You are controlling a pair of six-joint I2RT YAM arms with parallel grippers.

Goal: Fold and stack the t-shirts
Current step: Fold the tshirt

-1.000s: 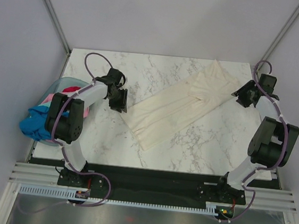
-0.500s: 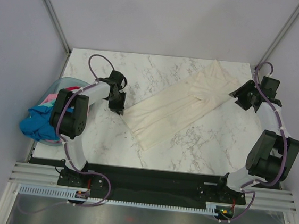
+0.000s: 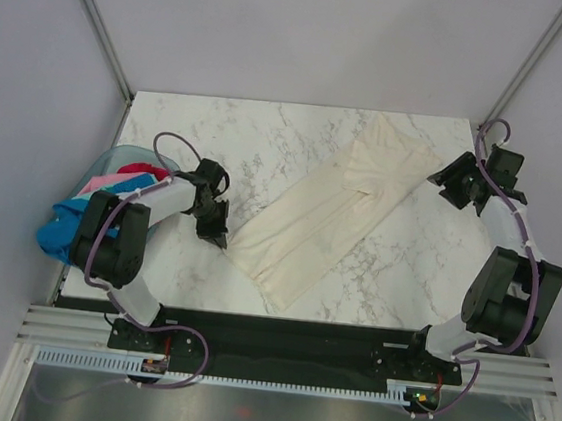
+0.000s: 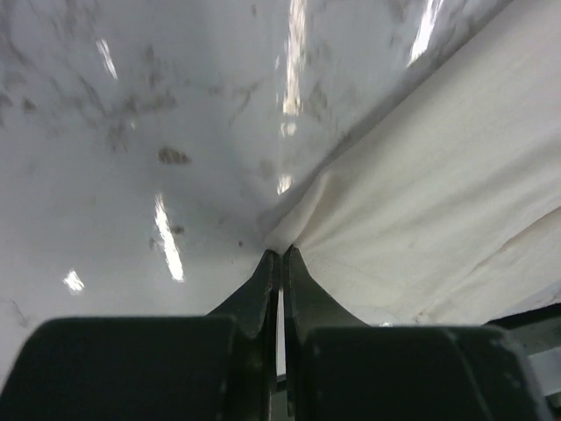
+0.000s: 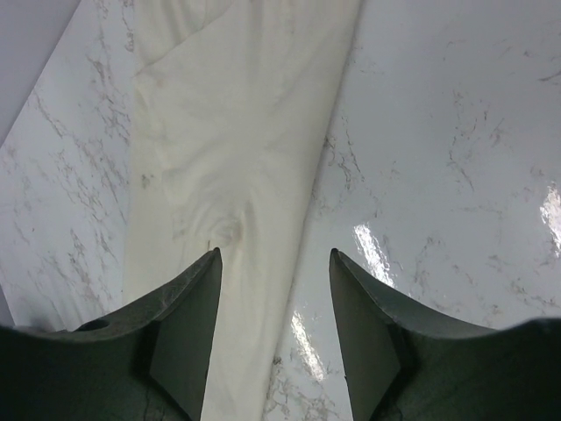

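While the cream-white t-shirt lies folded into a long strip, slanting across the marble table from the near middle towards the far right corner, its near left corner is pinched by the left gripper, whose jaws are pressed together on a small peak of gathered cloth. The right gripper is held above the strip's far end, jaws spread and nothing between them.

The folding of this first shirt is judged to be in hand: the lengthwise fold is made, the crosswise fold not yet done. A grasp on the far end by the right gripper, or a lift of the pinched corner over the strip, is probably called for next; so thin a grip could slip.

Other shirts, bright blue, pink and red, are heaped in and over the pale blue basket at the table's left edge, well apart from the strip. Their number cannot be told, the heap being partly hidden by the left arm. How many layers are caught in the left jaws cannot be made out.
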